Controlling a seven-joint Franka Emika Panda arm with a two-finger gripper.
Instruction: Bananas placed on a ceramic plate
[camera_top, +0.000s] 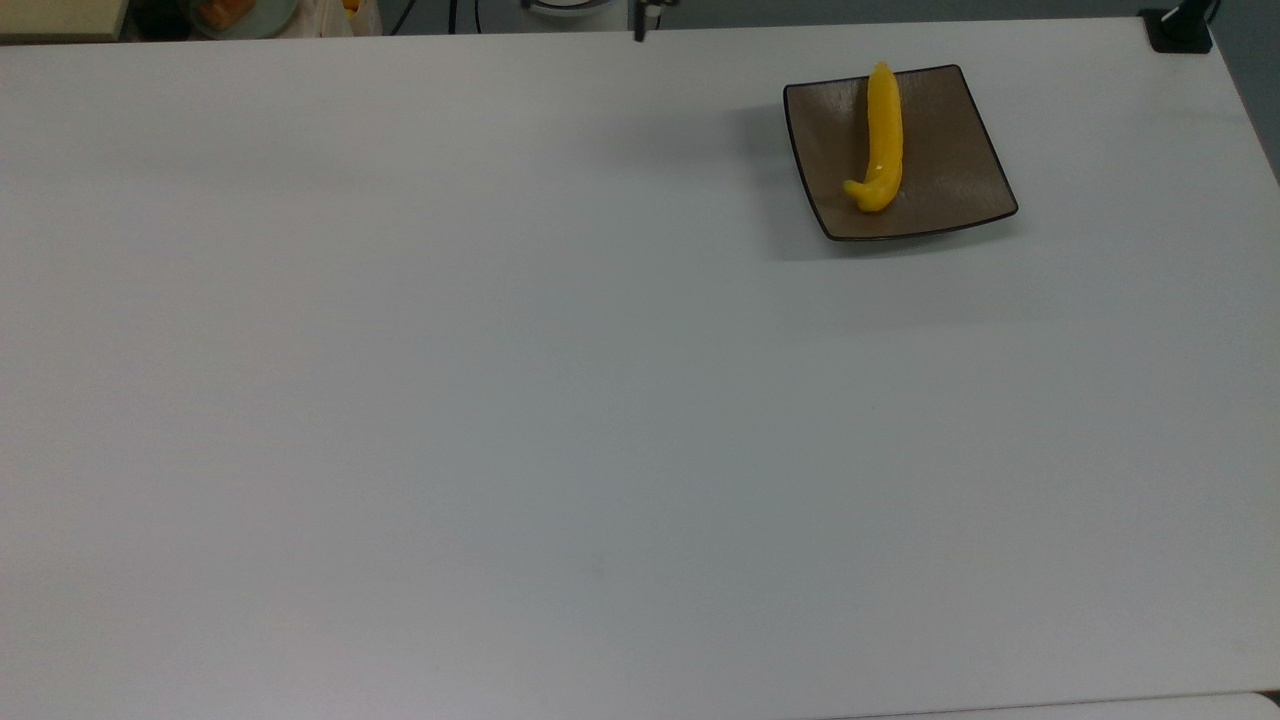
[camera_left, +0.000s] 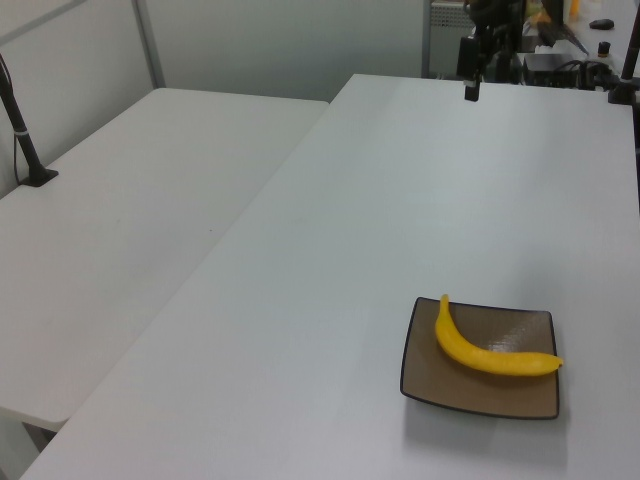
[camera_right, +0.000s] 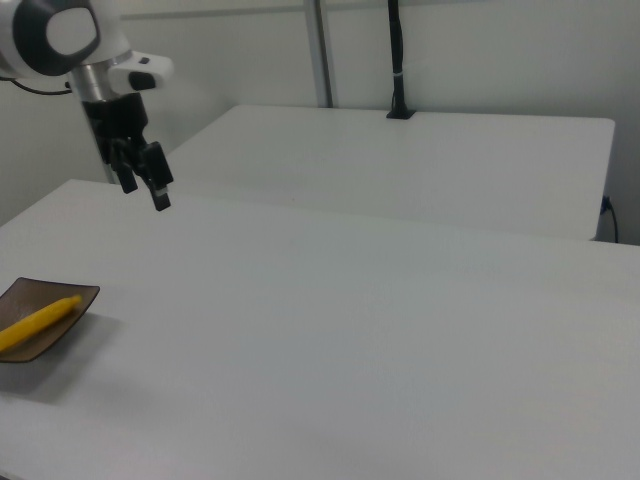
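Observation:
A curved yellow banana (camera_top: 880, 135) lies free on the square grey-brown plate (camera_top: 950, 160), running across it from the far rim towards the near rim in the top view. In the left view the banana (camera_left: 485, 352) rests on the plate (camera_left: 520, 398) at the table's near right. In the right view banana (camera_right: 35, 322) and plate (camera_right: 65, 335) sit at the left edge. My gripper (camera_right: 146, 196) hangs open and empty, high above the table and well away from the plate. In the left view the gripper (camera_left: 472, 88) is over the table's far end.
The white table (camera_top: 500, 400) spreads wide around the plate. A second white table (camera_left: 120, 200) stands beside it, with a black pole (camera_right: 397, 60) clamped to it. A black clamp (camera_top: 1180, 25) sits at the far right corner in the top view. Cluttered items (camera_top: 230, 15) lie beyond the far left edge.

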